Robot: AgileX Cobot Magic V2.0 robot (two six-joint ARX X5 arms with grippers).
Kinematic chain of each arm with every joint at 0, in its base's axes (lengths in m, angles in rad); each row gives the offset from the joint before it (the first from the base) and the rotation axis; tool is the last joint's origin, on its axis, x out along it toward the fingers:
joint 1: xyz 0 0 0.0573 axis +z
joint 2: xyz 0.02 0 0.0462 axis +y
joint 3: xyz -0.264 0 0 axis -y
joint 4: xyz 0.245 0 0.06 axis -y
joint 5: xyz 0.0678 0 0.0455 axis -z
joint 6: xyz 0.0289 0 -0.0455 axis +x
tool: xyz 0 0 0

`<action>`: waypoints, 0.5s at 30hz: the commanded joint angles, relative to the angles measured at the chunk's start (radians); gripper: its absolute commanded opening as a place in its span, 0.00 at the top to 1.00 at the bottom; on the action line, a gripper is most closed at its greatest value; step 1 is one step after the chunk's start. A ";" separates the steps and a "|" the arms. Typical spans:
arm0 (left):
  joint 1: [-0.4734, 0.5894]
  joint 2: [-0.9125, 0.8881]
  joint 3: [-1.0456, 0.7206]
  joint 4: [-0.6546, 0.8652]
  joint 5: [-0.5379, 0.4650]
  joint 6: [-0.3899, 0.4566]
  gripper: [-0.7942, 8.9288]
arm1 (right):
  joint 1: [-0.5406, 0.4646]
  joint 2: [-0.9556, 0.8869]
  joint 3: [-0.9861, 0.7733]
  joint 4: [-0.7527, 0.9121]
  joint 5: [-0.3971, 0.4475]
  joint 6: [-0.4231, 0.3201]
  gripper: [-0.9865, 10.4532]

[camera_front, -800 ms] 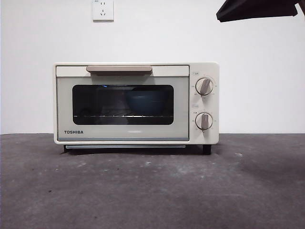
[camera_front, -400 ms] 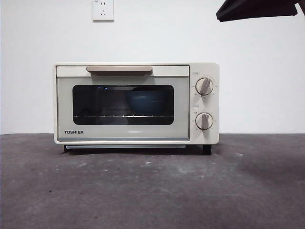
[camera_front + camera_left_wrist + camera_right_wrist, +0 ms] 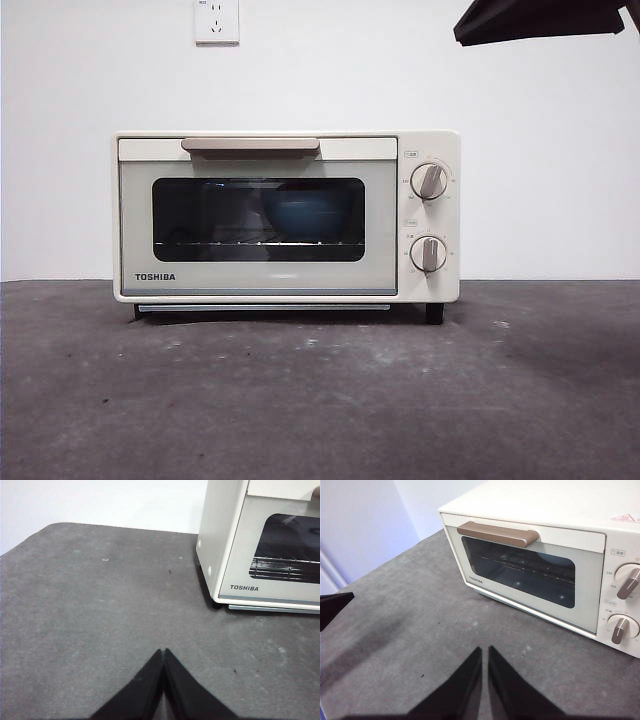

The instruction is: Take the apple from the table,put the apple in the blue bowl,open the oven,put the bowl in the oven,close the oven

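The wide matte blue bowl (image 3: 303,215) sits inside the cream-white TOSHIBA toaster oven (image 3: 286,216), seen dimly through the dark glass door window (image 3: 258,219), resting on the wire rack (image 3: 258,243) and toward the knob side of the window. The round dark-red apple can't be made out (glass too dark to tell what's in the bowl). Oven door is closed flush, its beige bar handle (image 3: 250,146) running across the top of the door, above the window. Two round knobs (image 3: 428,181) are stacked one over the other on the panel beside the door, both pointers roughly upright w/ a slight tilt. Black lettering reads TOSHIBA at the door's lower corner, on the side away from the knobs.

The oven stands on the flat dark grey mottled table (image 3: 320,400), short dark feet under it, pale scuffs on the surface in front of it. Behind it is a plain white wall w/ a white socket plate (image 3: 216,20) well above the oven's handle side.

Left gripper (image 3: 163,652) hangs over bare table, off the oven's side away from the knobs, apart from it; jaws pressed together at the tips, nothing between them. Right gripper (image 3: 484,650) hangs over the table in front of the oven door, well apart from it; jaws nearly meeting w/ only a thin slit, empty. A black arm tip (image 3: 540,20) shows at the front view's upper corner, above the oven's knob side (can't tell which arm).
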 commanded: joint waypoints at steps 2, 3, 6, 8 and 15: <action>0.002 -0.001 -0.021 -0.008 -0.002 -0.003 0.91 | 0.009 0.006 0.003 0.011 0.001 0.001 0.91; 0.002 -0.001 -0.021 -0.008 -0.002 -0.003 0.91 | 0.009 0.006 0.003 0.010 0.001 0.001 0.91; 0.002 -0.001 -0.021 -0.008 -0.002 -0.003 0.91 | 0.009 0.006 0.003 0.011 0.001 0.001 0.91; 0.002 -0.001 -0.021 -0.008 -0.002 -0.003 0.91 | 0.009 0.006 0.003 0.010 0.001 -0.005 0.91; 0.002 -0.001 -0.021 -0.008 -0.002 -0.003 0.91 | -0.071 -0.068 0.002 0.001 0.023 -0.080 0.91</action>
